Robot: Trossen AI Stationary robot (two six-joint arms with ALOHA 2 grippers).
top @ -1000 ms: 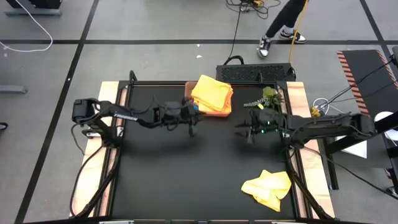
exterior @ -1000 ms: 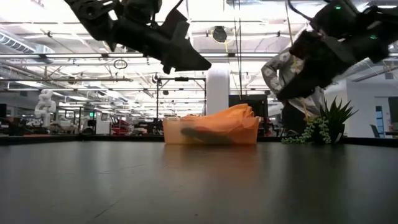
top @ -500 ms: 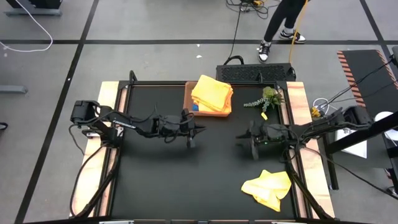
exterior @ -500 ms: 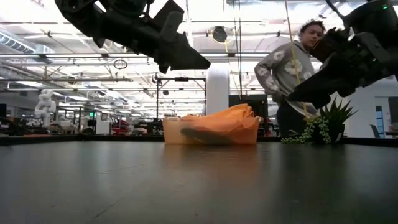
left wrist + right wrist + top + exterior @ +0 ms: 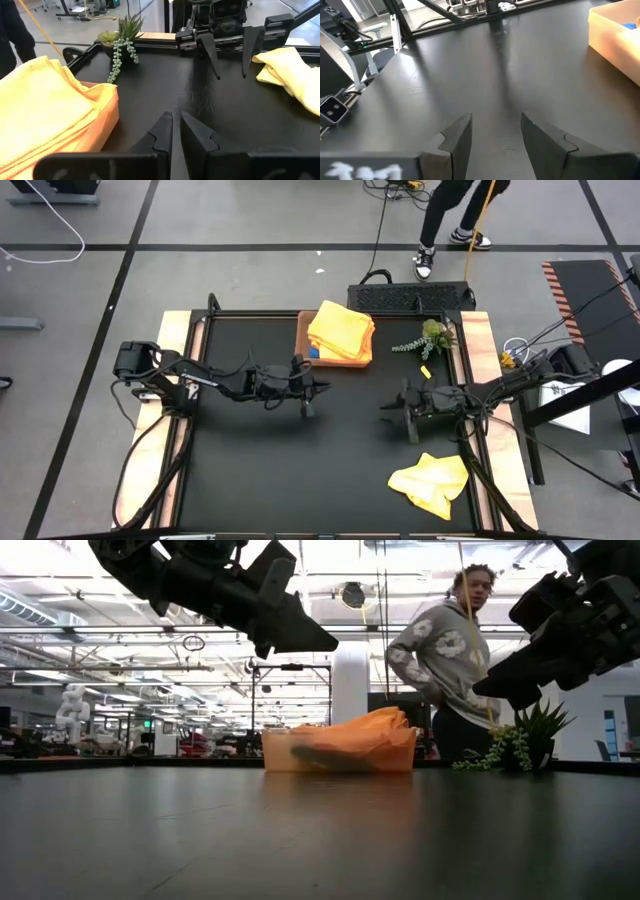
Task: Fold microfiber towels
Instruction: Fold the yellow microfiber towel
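Observation:
A stack of folded orange-yellow microfiber towels (image 5: 342, 330) lies in the brown tray (image 5: 303, 338) at the table's far middle, with a bit of blue cloth (image 5: 314, 352) under it. A crumpled yellow towel (image 5: 430, 482) lies flat on the black table top near the right front corner. My left gripper (image 5: 318, 390) hovers just on the near side of the tray; it is shut and has nothing between its fingers (image 5: 192, 132). My right gripper (image 5: 385, 410) faces it from the right, above the table's middle. It is open and also holds nothing (image 5: 495, 130).
A small green plant sprig (image 5: 428, 337) stands at the far right, beside the tray. A person (image 5: 450, 220) stands on the floor beyond the far edge. Bare black table top (image 5: 260, 470) stretches across the middle and the near left.
My left gripper has gone a little toward the near edge and the right, away from the tray, then kept still. My right gripper has swung toward the near edge, sunk somewhat, and tipped. The person beyond the table has shifted their upper body a little.

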